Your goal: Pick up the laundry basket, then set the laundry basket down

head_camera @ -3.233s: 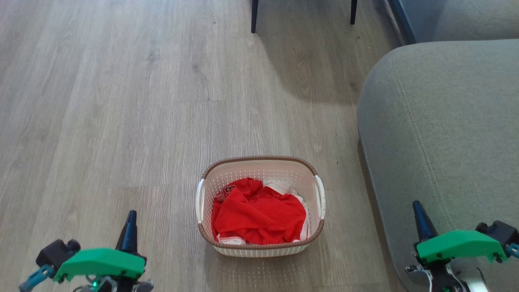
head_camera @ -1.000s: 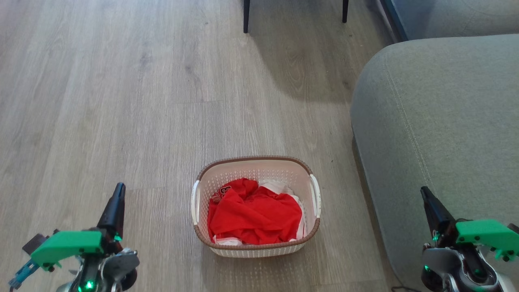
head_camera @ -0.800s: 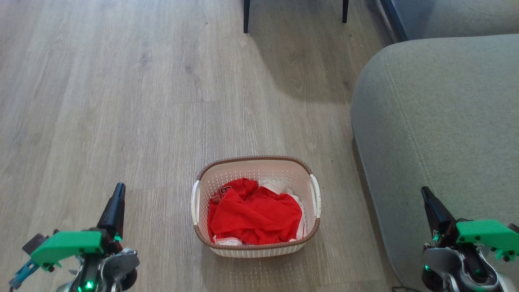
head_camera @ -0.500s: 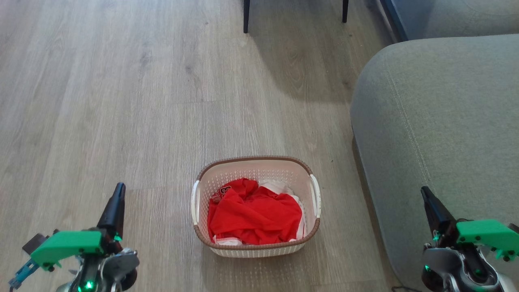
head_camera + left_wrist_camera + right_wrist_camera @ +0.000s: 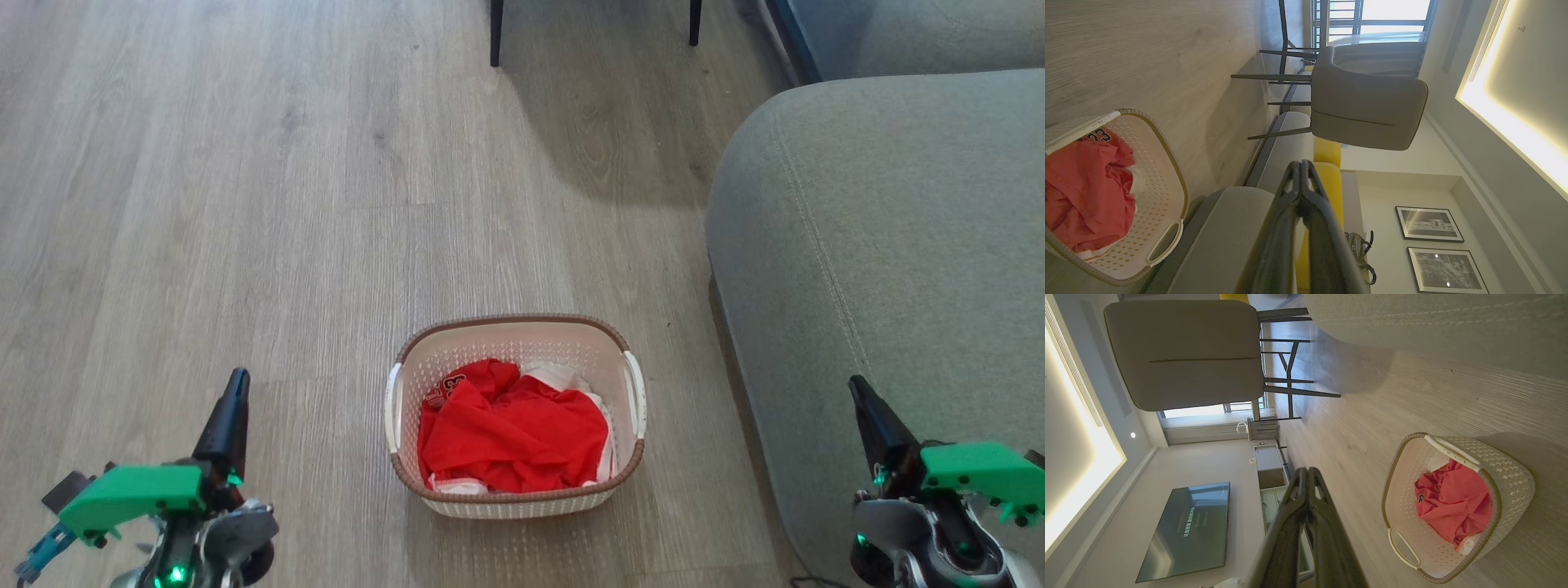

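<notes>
Left tool [image 5: 233, 400] clenched, empty, well apart from the laundry basket [image 5: 522, 506]. Basket sits upright on the wood floor [image 5: 245, 204], mouth up, long axis side to side, white handles [image 5: 393, 408] at both ends. Probably light, stiff plastic, soft red jersey [image 5: 514, 437] inside — take it by the handles. Right tool [image 5: 859, 390] clenched, empty, by the grey sofa [image 5: 882, 245].

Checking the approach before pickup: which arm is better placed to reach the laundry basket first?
Left, probably. The left pincer, shut, has open floor between it and the near handle of the laundry basket; the right pincer, also shut, sits farther off, by the sofa.
</notes>
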You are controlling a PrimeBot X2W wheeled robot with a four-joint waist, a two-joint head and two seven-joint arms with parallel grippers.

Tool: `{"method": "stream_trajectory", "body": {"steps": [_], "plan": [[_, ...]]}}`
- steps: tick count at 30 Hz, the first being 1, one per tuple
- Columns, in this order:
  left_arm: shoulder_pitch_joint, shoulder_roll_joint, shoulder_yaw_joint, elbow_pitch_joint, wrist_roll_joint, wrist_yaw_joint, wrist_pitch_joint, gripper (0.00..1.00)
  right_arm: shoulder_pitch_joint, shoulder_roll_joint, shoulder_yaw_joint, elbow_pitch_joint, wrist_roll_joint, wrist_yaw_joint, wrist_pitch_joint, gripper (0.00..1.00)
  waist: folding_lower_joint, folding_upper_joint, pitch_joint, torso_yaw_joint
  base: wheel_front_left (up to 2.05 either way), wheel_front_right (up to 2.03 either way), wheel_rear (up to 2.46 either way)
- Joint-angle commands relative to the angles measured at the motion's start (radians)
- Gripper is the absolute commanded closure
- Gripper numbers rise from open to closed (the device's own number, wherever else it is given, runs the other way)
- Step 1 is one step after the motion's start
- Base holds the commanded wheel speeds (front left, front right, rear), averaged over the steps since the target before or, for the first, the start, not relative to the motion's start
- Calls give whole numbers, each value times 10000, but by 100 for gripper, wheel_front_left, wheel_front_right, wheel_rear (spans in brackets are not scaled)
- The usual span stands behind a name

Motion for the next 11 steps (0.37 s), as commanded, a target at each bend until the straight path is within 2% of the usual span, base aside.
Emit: {"method": "stream_trajectory", "body": {"steps": [1, 11], "plan": [[-613, 60, 394, -293, 48, -67, 67, 100, -481, -103, 153, -316, -57, -15, 49, 100, 0, 0, 0, 0, 0, 0, 0], [-615, 43, 419, -292, 69, -67, 87, 100, -484, -86, 130, -314, -77, -15, 68, 100, 0, 0, 0, 0, 0, 0, 0]]}}
